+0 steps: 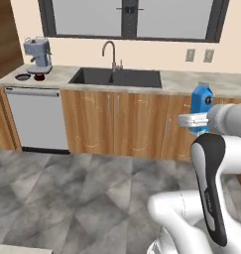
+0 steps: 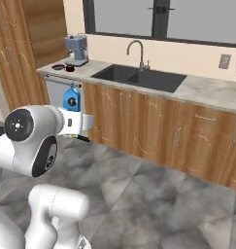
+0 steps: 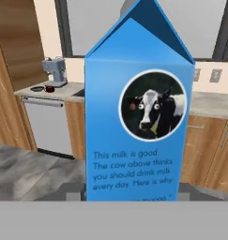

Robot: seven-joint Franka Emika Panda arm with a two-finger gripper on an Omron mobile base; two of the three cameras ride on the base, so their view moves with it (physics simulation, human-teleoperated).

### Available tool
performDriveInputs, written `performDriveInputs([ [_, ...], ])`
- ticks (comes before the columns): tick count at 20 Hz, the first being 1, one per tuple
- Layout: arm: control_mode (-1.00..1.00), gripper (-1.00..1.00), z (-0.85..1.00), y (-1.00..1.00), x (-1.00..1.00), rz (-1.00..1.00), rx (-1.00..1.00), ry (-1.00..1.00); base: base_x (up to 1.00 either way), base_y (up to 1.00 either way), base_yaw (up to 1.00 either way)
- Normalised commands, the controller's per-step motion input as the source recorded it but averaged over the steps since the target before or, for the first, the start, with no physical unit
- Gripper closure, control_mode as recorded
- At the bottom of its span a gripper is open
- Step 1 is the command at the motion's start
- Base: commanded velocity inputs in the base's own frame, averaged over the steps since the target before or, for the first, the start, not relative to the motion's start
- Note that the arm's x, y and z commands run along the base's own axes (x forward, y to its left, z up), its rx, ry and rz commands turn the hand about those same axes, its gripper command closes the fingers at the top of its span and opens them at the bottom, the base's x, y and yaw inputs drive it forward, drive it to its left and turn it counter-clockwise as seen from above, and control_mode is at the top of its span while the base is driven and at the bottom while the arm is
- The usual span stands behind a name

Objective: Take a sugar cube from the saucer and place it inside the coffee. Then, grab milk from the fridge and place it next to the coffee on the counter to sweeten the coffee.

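The milk (image 3: 136, 112) is held upright, low on its sides, by the end effector (image 1: 196, 120); a light, stiff, crushable carton is judged

Kitchen: sink (image 1: 116, 78), wooden cabinets (image 1: 114, 123), counter (image 1: 181, 82).

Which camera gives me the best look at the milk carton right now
The hand view: the milk stands upright and close, its cow picture and print readable. The left base view shows its upper part above the gripper; the right base view shows it small, lower part behind the arm.
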Motion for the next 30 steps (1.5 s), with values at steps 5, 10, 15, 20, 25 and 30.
performDriveInputs([
  [5,1.00,1.00,0.00,0.00,0.00,0.00,0.00,0.00,1.00,-0.37,0.41],
  [10,1.00,1.00,0.00,0.00,0.00,0.00,0.00,0.00,1.00,-0.29,0.30],
  [15,1.00,1.00,0.00,0.00,0.00,0.00,0.00,0.00,1.00,0.04,0.11],
  [20,1.00,1.00,0.00,0.00,0.00,0.00,0.00,0.00,1.00,0.43,0.00],
  [25,1.00,1.00,0.00,0.00,0.00,0.00,0.00,0.00,1.00,0.87,0.00],
  [30,1.00,1.00,0.00,0.00,0.00,0.00,0.00,0.00,1.00,1.00,-0.14],
])
